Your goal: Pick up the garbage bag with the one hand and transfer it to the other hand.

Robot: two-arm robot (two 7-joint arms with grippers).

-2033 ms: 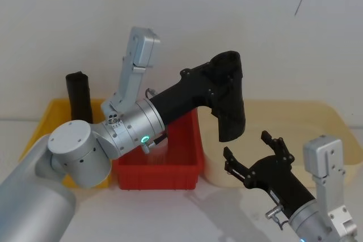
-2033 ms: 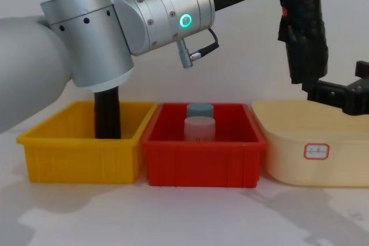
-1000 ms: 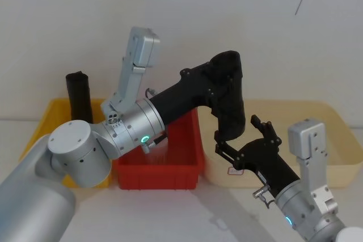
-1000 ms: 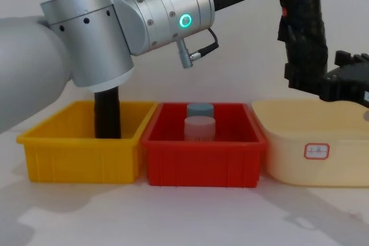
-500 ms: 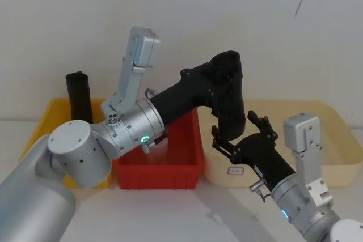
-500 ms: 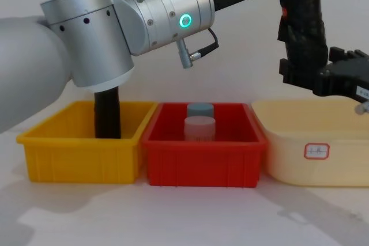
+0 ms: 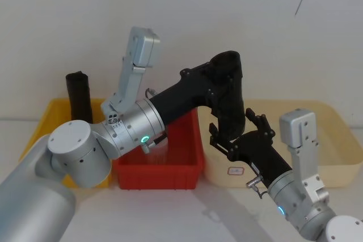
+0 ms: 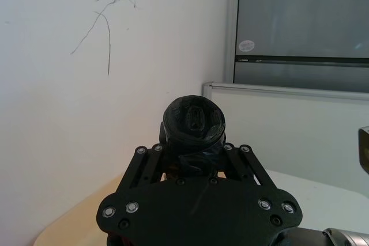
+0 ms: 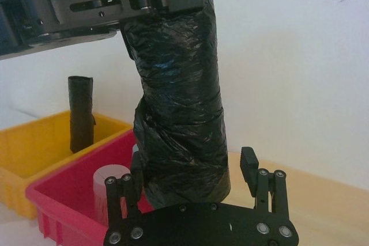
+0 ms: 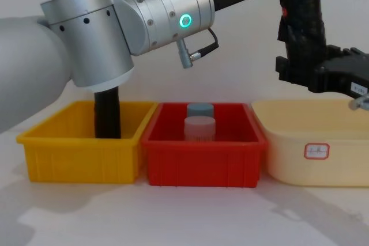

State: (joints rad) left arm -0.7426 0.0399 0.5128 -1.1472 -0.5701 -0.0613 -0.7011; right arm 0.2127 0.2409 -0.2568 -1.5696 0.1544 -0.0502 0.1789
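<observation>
Above gap between red bin [image 7: 170, 177] and cream tub [image 7: 340, 168]: garbage bag [image 7: 231, 106] hangs upright, top end clamped in left gripper [image 7: 226, 71]. Right gripper [image 7: 238, 131] at bag's lower end, jaws wide apart, one finger each side of roll, holding nothing; contact with plastic unclear. Plain black roll [image 7: 78, 97] stands upright in yellow bin [image 7: 39, 128], well apart.
</observation>
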